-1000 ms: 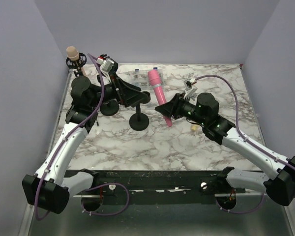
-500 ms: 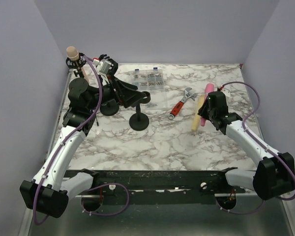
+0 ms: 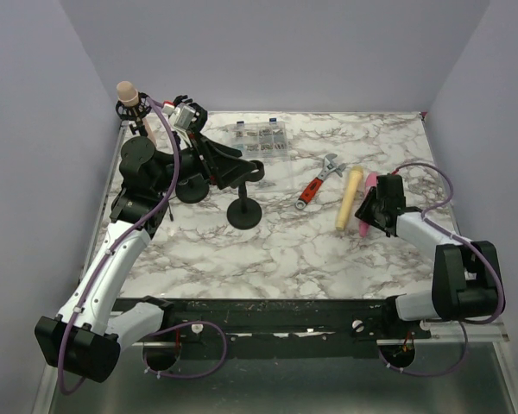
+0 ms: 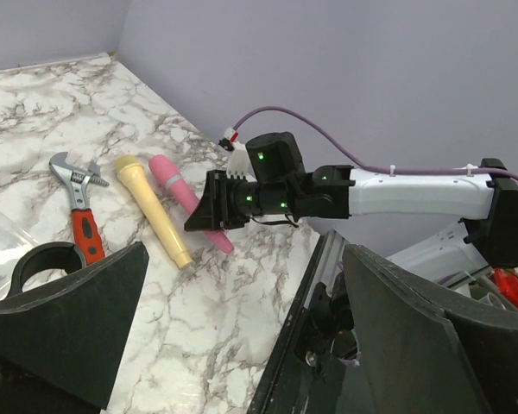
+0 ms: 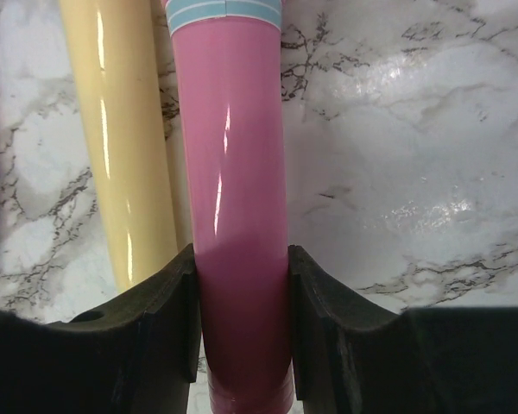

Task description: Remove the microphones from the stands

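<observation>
The pink microphone (image 5: 237, 216) lies low along the marble table, next to a yellow microphone (image 5: 125, 147). My right gripper (image 5: 242, 319) is shut on its lower shaft. From above, the pink microphone (image 3: 371, 179) shows at the right side, partly under my right gripper (image 3: 369, 211). The black stand (image 3: 243, 211) rises from a round base at centre left, and its clip is empty. My left gripper (image 3: 240, 169) is open at the top of the stand. In the left wrist view the stand's clip ring (image 4: 43, 263) sits by the left finger, and nothing lies between the fingers.
A red-handled wrench (image 3: 318, 183) lies left of the yellow microphone (image 3: 349, 198). A clear box of small parts (image 3: 261, 138) sits at the back. A beige microphone in a mount (image 3: 128, 93) stands at the back left corner, with another round base (image 3: 190, 190) near it.
My right arm carried the pink microphone from beside the stand to the right and set it low beside the yellow one. The left arm has barely moved.
</observation>
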You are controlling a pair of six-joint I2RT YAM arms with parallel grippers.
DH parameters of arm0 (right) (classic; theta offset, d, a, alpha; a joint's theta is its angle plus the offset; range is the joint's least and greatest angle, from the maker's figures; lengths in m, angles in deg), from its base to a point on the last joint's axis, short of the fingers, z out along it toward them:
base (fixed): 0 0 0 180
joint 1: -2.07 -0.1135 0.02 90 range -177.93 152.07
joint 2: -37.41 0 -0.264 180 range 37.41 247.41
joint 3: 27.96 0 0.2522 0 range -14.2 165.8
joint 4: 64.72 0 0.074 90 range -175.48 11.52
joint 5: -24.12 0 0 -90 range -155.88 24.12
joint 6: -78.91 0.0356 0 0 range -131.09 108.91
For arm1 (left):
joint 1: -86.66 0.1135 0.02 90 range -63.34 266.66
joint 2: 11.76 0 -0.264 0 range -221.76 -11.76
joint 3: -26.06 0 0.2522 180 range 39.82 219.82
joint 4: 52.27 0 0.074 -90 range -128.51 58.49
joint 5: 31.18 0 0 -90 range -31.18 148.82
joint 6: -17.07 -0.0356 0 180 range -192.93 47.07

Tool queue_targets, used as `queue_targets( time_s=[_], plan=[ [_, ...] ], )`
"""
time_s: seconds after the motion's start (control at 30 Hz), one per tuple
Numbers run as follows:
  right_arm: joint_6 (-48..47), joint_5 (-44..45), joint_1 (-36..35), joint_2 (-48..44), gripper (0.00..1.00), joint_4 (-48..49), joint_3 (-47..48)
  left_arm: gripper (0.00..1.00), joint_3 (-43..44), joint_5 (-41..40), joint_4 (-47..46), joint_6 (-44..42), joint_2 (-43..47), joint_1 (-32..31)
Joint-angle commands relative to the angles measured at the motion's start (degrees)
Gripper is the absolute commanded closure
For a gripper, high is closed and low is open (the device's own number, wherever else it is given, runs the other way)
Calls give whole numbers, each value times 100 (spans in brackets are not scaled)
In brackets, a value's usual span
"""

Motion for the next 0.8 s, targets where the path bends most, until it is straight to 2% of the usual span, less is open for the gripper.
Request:
queue_targets(
  time_s=[0.0,0.23,0.47,0.6,0.77],
  plan=[
    [-32,-412,81,165,82,554,-101,1,-69,-36,-172,32,12,-6],
    [-38,-270,90,144,61,516,-154,1,-81,-105,-146,-8,74,-6],
    [-64,-351,90,94,47,510,-173,1,-72,-107,-112,-54,77,-6],
    [-86,-455,90,87,41,545,-181,1,-65,-121,-76,-91,59,-6],
    [-73,-524,90,-12,40,602,-239,1,-64,-140,-58,-137,72,-6]
  ],
)
